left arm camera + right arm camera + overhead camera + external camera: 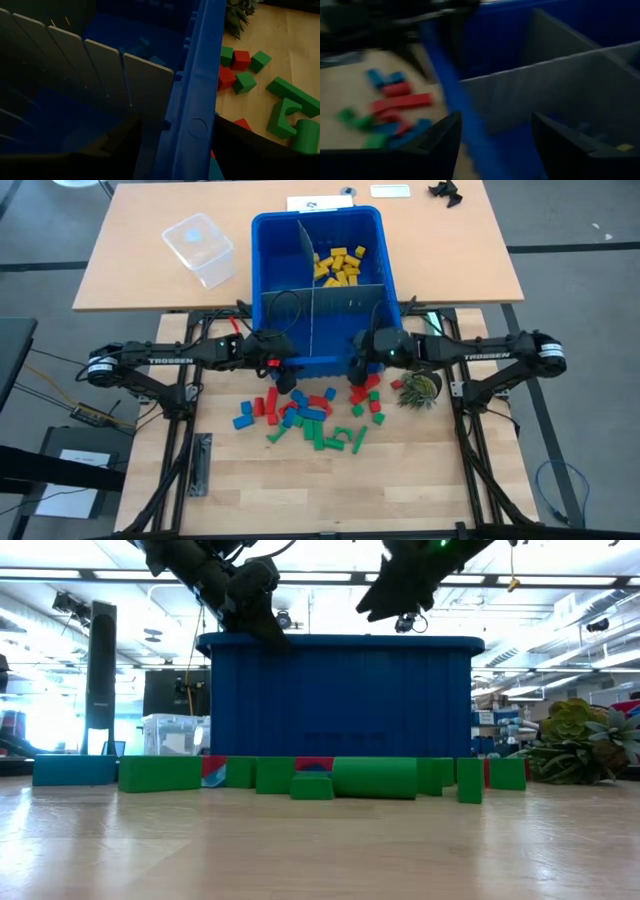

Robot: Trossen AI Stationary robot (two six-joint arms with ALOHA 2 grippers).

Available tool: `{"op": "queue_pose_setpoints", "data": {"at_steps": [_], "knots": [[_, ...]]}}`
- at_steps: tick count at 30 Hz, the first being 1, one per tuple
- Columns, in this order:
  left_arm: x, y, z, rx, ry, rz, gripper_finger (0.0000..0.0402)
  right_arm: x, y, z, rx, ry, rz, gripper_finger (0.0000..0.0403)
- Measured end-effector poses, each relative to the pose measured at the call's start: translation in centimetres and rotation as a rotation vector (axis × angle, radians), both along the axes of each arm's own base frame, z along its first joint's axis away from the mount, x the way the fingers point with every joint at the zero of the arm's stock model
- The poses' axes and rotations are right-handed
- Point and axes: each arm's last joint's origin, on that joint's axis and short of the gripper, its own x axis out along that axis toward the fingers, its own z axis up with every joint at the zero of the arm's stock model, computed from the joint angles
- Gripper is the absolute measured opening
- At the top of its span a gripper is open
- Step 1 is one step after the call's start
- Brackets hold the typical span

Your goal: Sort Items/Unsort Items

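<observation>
Both grippers hover over bin's near rim, frame centre: left gripper [283,372] wide, empty; right gripper [362,366] spread, nothing seen held. Blocks [310,415] scattered on table below blue bin [262,270], yellow ones inside, upper right. Risk: fingers clip rim or grey divider [345,300] on descent, jolting bin

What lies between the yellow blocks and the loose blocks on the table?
In the high view, a grey divider and the blue bin's front wall separate the yellow blocks from the loose blocks.

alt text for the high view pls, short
Both arms reach over the near rim of a blue bin split by grey dividers, with yellow blocks in its far right compartment. Red, green and blue blocks lie scattered on the table before the bin, beside a small plant.
</observation>
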Motion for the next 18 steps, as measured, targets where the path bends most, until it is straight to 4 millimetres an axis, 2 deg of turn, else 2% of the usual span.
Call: {"op": "queue_pose_setpoints", "data": {"at_steps": [5, 9, 14, 18], "knots": [[0.0, 0.0, 0.0, 0.0, -0.001, 0.0, 0.0231, 0.2, 3.9, -0.2, 0.067, 0.001, 0.192, 0.0243], [0.1, 0.0, 0.1, 0.001, -0.01, 0.0, 0.0231, -0.1, 6.2, -0.7, 0.069, 0.025, 0.258, 0.0239], [0.1, 0.0, 0.1, 0.005, -0.018, -0.007, 0.0231, -0.7, 7.3, -2.8, 0.064, 0.064, 0.228, 0.0233], [0.1, 0.0, 0.1, 0.007, -0.016, -0.009, 0.0231, -1.3, 7.1, -5.7, 0.104, 0.096, 0.191, 0.0231]]}}
